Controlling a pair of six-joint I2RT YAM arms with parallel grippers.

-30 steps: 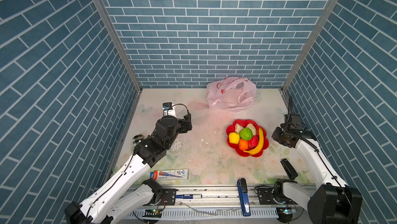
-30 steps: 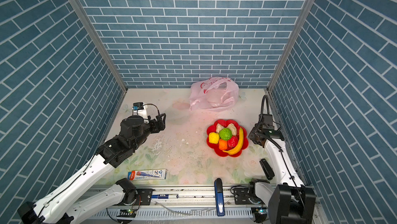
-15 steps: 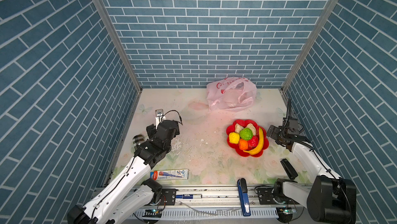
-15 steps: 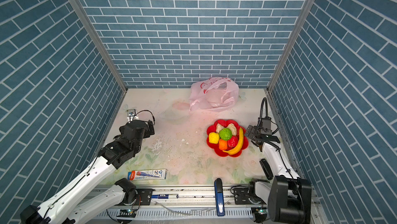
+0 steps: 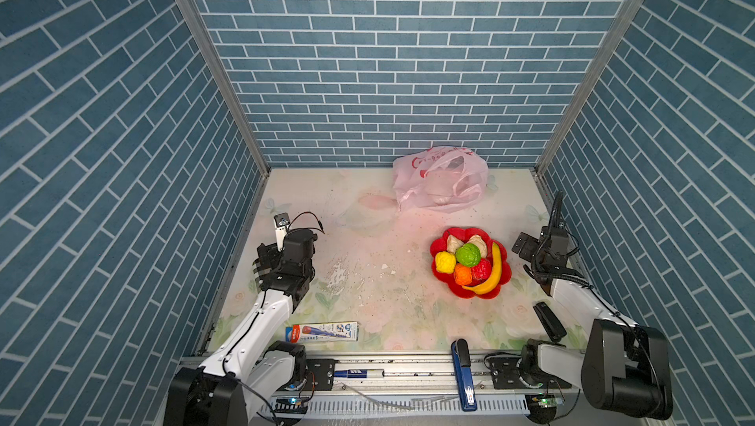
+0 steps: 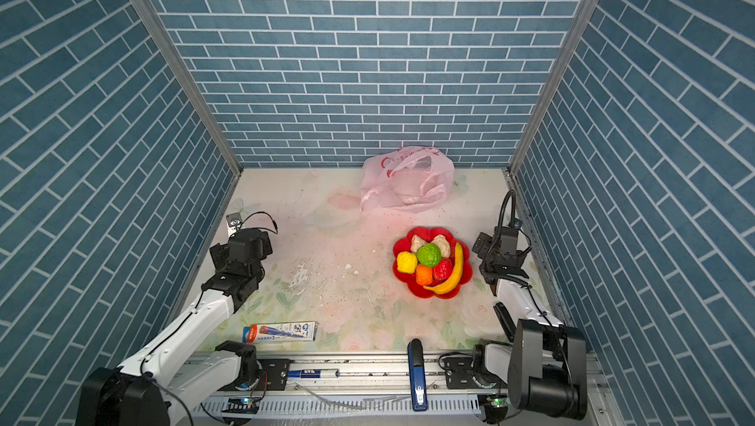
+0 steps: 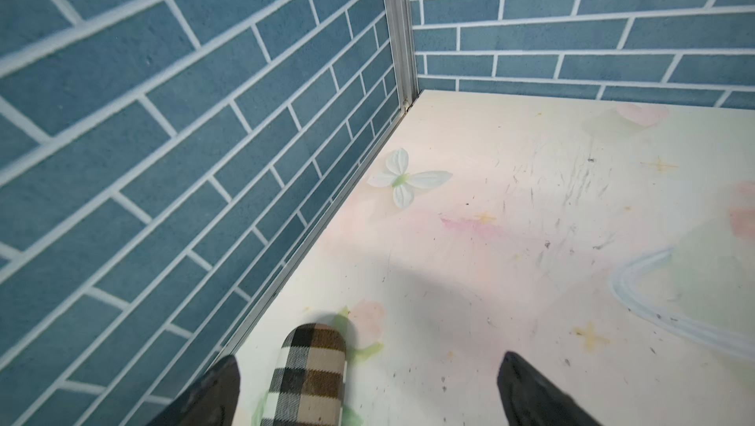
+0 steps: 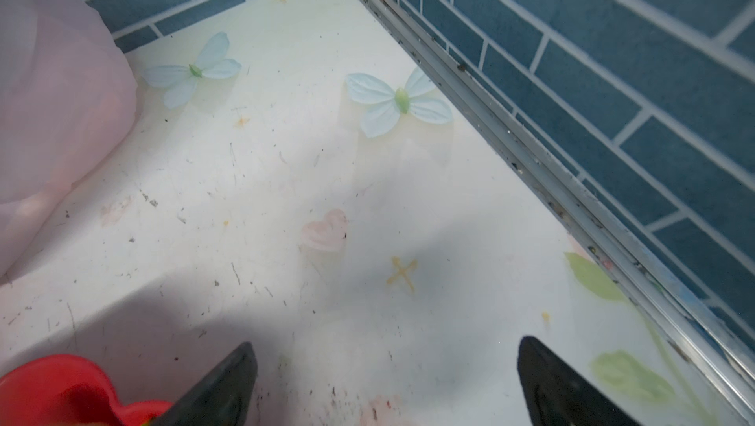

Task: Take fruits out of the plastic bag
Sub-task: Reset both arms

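Top views both show the fruits [image 5: 468,255] heaped on a red plate [image 5: 463,233] on the worktop [image 5: 367,281], well apart from the bag [image 5: 439,183], which is slumped by the back wall. The left pincer [image 7: 367,362] is released and holds nothing; a plaid roll [image 7: 310,371] lies beside one finger. The right pincer [image 8: 386,352] is released and empty, beside the plate.

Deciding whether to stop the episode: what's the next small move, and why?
Probably just draw both arms back to rest. Seven fruits sit on the red plate, the plastic bag lies slumped by the back wall, and the left gripper and right gripper are open and empty. Whether the bag hides more, I cannot tell.
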